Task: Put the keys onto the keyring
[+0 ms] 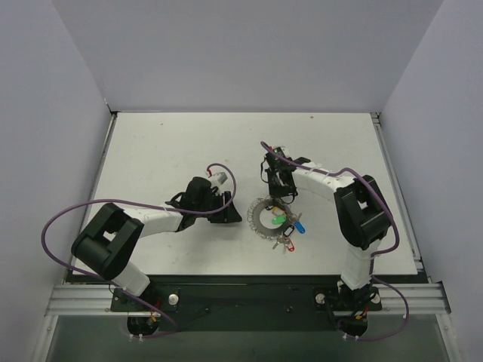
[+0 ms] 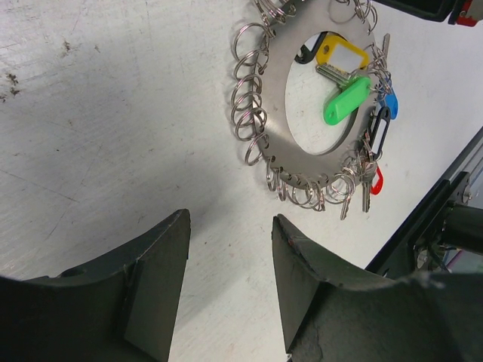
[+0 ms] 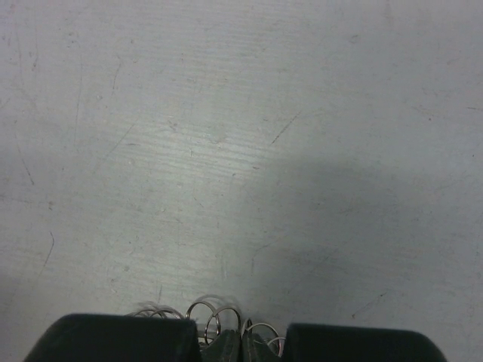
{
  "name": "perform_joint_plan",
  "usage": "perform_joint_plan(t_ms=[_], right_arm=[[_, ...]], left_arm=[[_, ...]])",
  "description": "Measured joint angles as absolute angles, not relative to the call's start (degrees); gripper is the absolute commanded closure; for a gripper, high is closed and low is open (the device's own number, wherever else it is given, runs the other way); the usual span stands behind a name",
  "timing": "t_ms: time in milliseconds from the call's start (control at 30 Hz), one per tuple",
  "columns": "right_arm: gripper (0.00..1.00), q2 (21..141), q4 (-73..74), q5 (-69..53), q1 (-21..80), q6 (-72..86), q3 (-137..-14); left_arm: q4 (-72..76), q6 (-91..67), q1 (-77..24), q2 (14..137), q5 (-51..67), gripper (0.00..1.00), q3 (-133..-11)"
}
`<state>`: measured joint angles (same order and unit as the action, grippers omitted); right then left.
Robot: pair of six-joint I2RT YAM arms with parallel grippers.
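The keyring (image 1: pixel 259 219) is a flat silvery ring plate edged with many small split rings, and it lies on the white table between the arms. In the left wrist view the keyring (image 2: pixel 278 128) carries keys with yellow (image 2: pixel 343 54), green (image 2: pixel 347 100), blue (image 2: pixel 390 103) and red (image 2: pixel 376 181) heads. My left gripper (image 1: pixel 235 211) stands open just left of the keyring, and only bare table shows between its fingers (image 2: pixel 230 219). My right gripper (image 1: pixel 281 197) sits at the keyring's far rim. Its tips (image 3: pixel 241 343) are pinched together among the small split rings (image 3: pixel 219 320).
The white table (image 1: pixel 166 151) is walled by grey panels on three sides. A black rail (image 1: pixel 249 290) with both arm bases runs along the near edge. Purple cables loop off each arm.
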<state>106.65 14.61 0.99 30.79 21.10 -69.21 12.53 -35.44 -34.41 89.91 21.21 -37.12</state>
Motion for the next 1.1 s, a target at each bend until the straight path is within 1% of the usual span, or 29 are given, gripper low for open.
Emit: perform_joint_plan(t_ms=[367,567,833,1100], right_arm=[[1.0,106.61,14.61,1.06,32.1,19.49,-69.32],[1.0,105.3,14.85,0.99,32.99,18.04,-69.32],[1.0,98.52,15.11,-0.82,34.24,15.62,-69.17],[1.0,91.59,14.81,-6.28,34.87,12.93,-67.55]], left_arm=[[11.68,-34.68,-34.39,89.62,20.78,0.43,-37.41],[10.94,-33.69,-34.39,86.28,19.22,0.43,-37.5],[10.81,-32.1,-34.39,79.35,16.69,0.43,-37.5],[10.72,-29.19,-33.95,72.71,15.38,0.44,-37.5]])
